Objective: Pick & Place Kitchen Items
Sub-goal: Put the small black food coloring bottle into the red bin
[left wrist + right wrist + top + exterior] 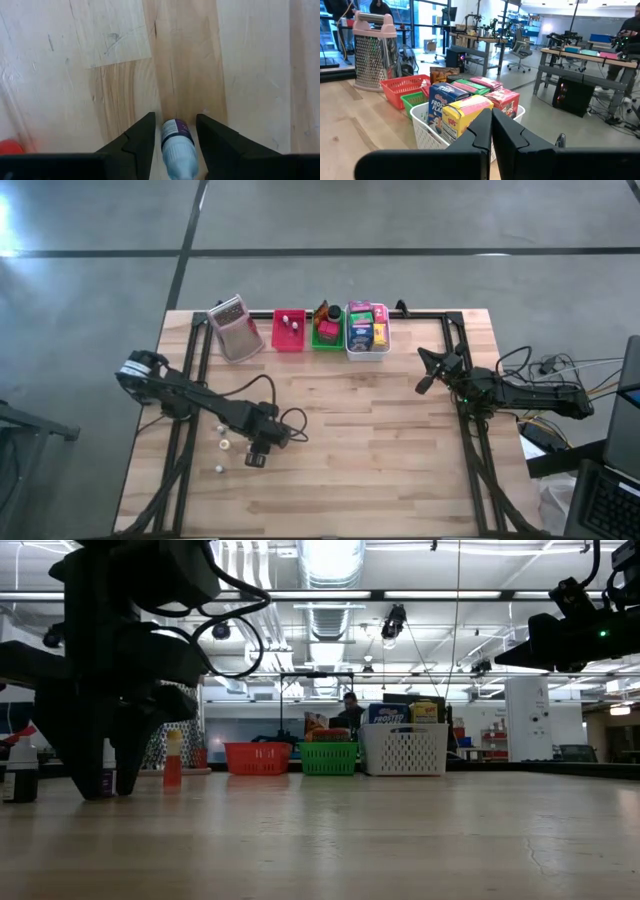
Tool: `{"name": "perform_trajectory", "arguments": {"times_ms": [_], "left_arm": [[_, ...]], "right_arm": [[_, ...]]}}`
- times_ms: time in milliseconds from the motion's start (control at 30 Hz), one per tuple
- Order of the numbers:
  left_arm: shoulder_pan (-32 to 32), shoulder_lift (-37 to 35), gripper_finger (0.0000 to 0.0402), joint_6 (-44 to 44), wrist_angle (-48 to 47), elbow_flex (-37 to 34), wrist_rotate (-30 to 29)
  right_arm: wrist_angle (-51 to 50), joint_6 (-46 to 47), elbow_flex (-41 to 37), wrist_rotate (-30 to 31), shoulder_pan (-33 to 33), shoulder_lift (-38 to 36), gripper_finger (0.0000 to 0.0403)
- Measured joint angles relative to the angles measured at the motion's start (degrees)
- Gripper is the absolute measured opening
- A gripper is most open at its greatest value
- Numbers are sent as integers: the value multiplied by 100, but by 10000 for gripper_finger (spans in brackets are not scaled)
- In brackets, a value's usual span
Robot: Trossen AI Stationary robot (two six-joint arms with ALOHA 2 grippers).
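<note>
My left gripper (175,117) is open and points down at the table's near left part (256,458). Its two fingers stand on either side of a tiny pale bottle with a purple label (176,145), with thin strips of wood showing between them. The bottle stands upright on the table between the fingers (107,778). Three more tiny bottles (222,442) stand on the wood just to the left; one is yellow-capped and orange (173,760). My right gripper (491,112) is shut and hangs raised over the table's right side (422,385), touching nothing.
Along the far edge stand a metal grater (235,328), a red tray (288,332), a green tray (326,335) and a white basket (366,348) full of coloured packets (465,107). A dark white-capped bottle (20,772) stands at the far left. Bare wood fills the middle and near side.
</note>
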Motion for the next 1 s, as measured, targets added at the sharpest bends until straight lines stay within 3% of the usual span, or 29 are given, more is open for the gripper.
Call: {"name": "perform_trajectory", "arguments": {"times_ms": [367,1000], "left_arm": [[0,-43,150,5,53,-118,0],[0,-39,100,-37,71,-161,-22]], "right_arm": [[0,0,0,2,0,0,8],[0,0,0,2,-2,-2,8]]}}
